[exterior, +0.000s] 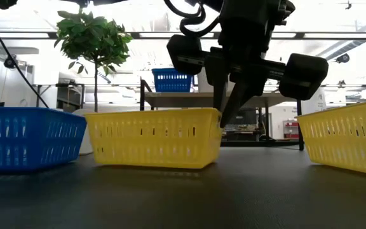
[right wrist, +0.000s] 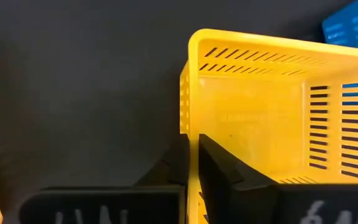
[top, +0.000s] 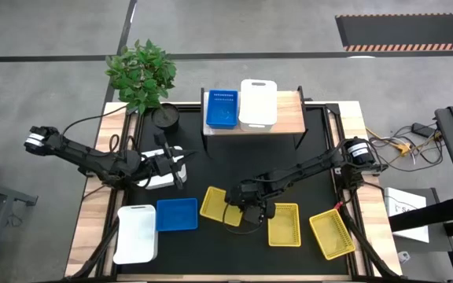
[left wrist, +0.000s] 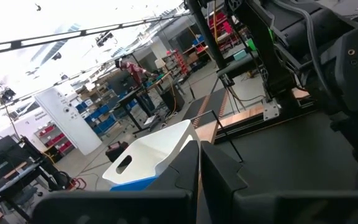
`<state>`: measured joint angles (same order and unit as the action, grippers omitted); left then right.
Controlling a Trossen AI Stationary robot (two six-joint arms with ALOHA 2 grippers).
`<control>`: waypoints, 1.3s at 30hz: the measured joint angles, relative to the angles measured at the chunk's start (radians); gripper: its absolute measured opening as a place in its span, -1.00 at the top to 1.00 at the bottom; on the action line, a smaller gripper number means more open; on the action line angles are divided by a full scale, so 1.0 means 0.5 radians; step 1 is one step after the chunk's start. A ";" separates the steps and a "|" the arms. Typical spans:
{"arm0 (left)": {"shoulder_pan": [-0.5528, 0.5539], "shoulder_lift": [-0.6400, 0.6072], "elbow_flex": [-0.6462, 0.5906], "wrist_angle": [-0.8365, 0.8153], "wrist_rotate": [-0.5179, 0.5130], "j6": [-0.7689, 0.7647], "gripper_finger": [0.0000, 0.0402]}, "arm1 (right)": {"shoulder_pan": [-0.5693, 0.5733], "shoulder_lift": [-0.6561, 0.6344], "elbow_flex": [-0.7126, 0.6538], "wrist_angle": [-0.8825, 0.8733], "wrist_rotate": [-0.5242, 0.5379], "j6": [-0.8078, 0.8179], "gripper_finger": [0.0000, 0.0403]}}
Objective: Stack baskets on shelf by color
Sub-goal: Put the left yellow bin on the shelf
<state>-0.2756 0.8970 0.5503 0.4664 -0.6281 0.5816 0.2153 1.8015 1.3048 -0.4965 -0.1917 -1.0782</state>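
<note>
— Rim of the leftmost yellow basket (top: 220, 206) sits between my right gripper (top: 246, 211) fingers; I've closed on its wall near the middle, so it should lift level.
— Your left gripper (top: 178, 169)?
— Closed and empty, holding no basket.
— And the shelf (top: 289, 110)?
— It holds one blue basket (top: 222, 108) beside a white one (top: 258, 103). I judge yellow goes beside those.
</note>
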 joint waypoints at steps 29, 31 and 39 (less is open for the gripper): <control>0.000 0.001 0.002 0.008 0.000 0.000 1.00 | 0.003 -0.838 0.017 -0.117 0.884 1.066 0.96; 0.000 0.001 0.002 0.008 0.000 0.000 1.00 | 0.003 -0.898 0.051 -0.162 1.011 1.073 0.96; 0.001 0.001 0.002 0.008 0.000 0.000 1.00 | 0.000 -1.089 0.197 -0.459 1.624 1.094 0.96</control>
<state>-0.2754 0.8974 0.5514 0.4702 -0.6281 0.5816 0.2153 1.2571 1.4032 -0.7259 0.6202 -0.5314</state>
